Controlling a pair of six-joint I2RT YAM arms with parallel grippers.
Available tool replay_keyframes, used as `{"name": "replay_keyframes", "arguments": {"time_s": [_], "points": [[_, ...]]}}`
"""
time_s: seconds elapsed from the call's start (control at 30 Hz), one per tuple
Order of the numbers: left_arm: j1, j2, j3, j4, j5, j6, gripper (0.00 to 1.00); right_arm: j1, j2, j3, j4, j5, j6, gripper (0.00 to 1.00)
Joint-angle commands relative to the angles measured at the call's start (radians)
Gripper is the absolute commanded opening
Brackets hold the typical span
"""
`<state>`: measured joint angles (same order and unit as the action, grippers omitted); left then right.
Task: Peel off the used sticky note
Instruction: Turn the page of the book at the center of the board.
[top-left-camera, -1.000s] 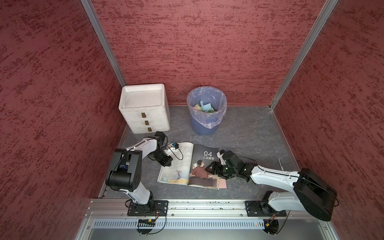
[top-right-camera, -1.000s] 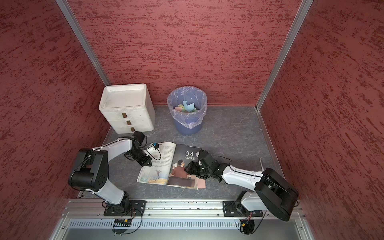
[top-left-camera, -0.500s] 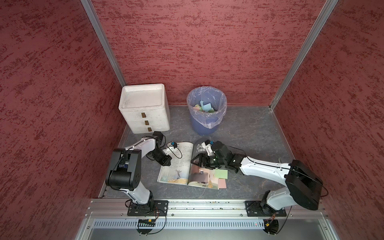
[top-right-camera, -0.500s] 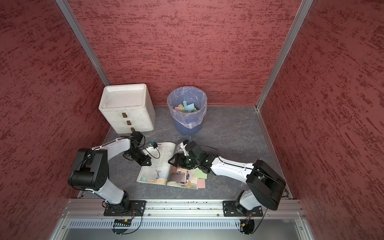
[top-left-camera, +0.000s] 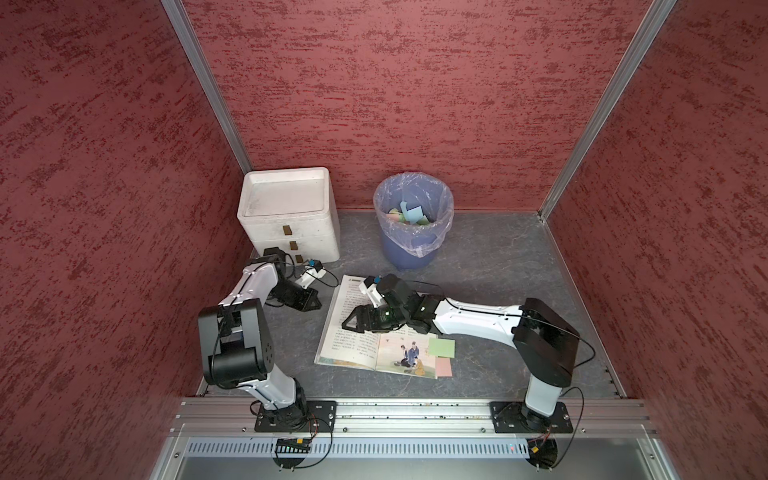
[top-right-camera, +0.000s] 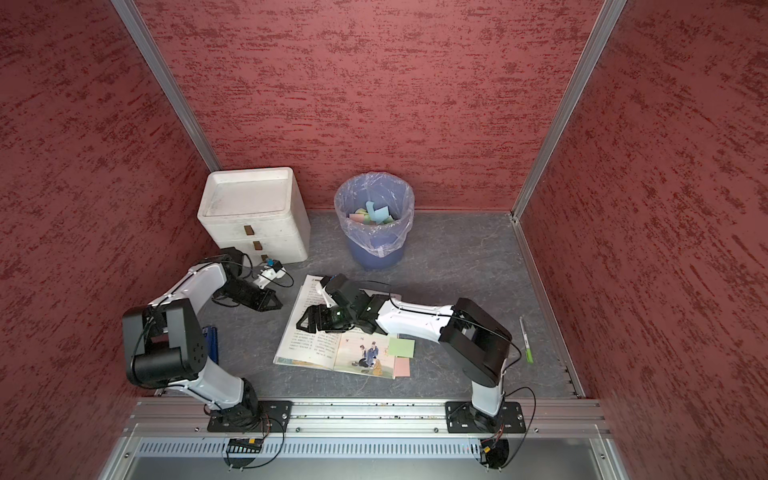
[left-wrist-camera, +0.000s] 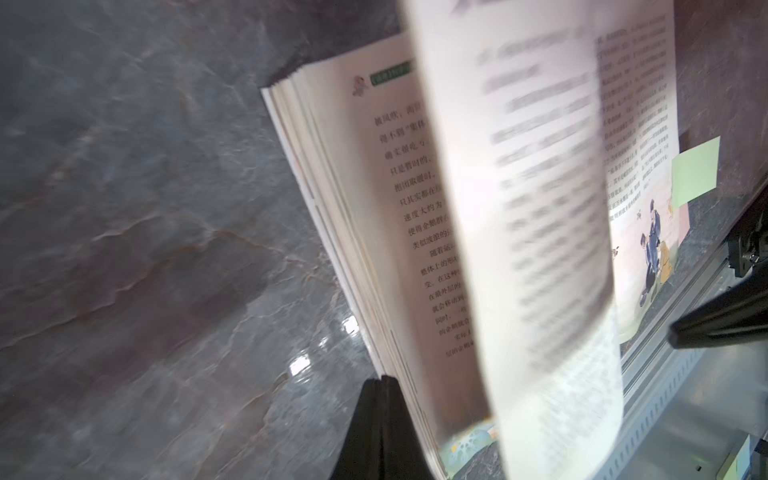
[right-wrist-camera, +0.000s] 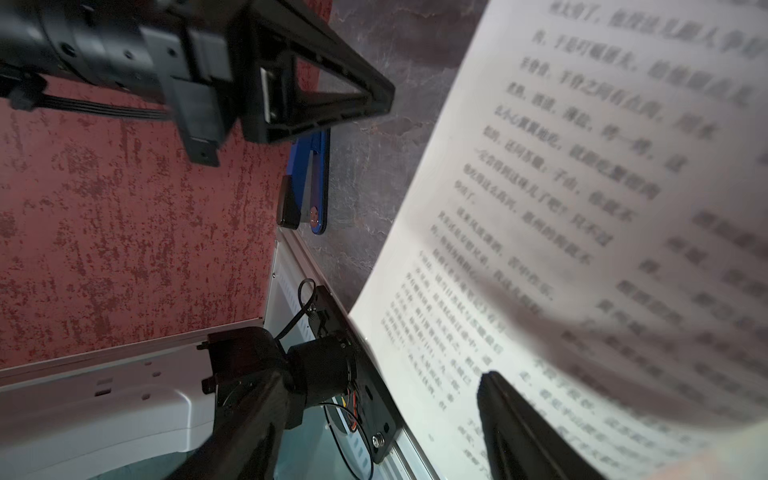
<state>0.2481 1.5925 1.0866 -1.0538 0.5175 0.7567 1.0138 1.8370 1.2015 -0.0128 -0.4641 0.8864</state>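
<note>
Seemingly mid page-turn, the right gripper (top-left-camera: 353, 322) is hovering spread-jawed against a lifted page (left-wrist-camera: 540, 208), the left gripper (top-left-camera: 315, 300) rising clenched, the green sticky note (top-left-camera: 441, 347) awaiting an edge pinch.

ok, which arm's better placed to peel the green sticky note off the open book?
Right, probably. The right gripper, open, hovers over the open illustrated book, its arm stretched beside the green square sticky note. The left gripper is shut, past the book's opposite edge, with the book between.
</note>
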Motion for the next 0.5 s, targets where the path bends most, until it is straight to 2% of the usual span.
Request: {"name": "replay_keyframes", "arguments": {"time_s": [0.0, 0.07, 0.17, 0.37, 0.47], "points": [[0.023, -0.035, 0.057, -0.071, 0.033, 0.042, 0.0, 0.005, -0.022, 0.03, -0.04, -0.006, -0.039, 0.78], [0.01, -0.057, 0.077, -0.086, 0.038, 0.039, 0.0, 0.002, -0.065, 0.014, -0.077, 0.028, -0.066, 0.79], [-0.067, -0.101, 0.091, -0.116, 0.047, 0.024, 0.0, -0.018, -0.172, -0.067, -0.128, 0.086, -0.081, 0.8], [-0.349, -0.149, 0.082, -0.09, 0.052, -0.075, 0.0, -0.093, -0.472, -0.285, -0.398, 0.325, -0.098, 0.85], [-0.488, -0.12, 0.099, -0.058, 0.058, -0.124, 0.0, -0.137, -0.642, -0.424, -0.475, 0.372, -0.061, 0.88]]}}
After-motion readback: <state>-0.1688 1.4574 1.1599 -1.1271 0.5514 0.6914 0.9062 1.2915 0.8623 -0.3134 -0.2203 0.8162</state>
